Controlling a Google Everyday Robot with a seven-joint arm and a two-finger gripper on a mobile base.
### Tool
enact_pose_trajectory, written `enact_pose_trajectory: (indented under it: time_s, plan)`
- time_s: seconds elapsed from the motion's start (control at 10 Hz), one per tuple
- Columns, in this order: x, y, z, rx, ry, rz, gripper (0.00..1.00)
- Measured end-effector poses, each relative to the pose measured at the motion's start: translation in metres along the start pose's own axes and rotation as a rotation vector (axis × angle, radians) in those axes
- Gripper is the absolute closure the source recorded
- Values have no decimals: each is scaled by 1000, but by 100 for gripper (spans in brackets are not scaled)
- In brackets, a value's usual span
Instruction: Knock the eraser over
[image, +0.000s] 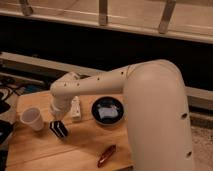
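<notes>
Eraser (59, 129) held in the tool (56, 116), beside cup (32, 119)

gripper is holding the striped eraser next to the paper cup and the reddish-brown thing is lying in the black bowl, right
Not quite. The camera view shows the reddish-brown thing lying on the wooden table, apart from the black bowl. The rest holds: the gripper is holding the striped eraser, next to the paper cup.
</notes>
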Motion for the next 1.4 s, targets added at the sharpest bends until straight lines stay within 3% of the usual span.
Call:
enact_pose_trajectory:
  time_s: [1.4]
  plan:
    - [7,6,4,-15,38,-20,80]
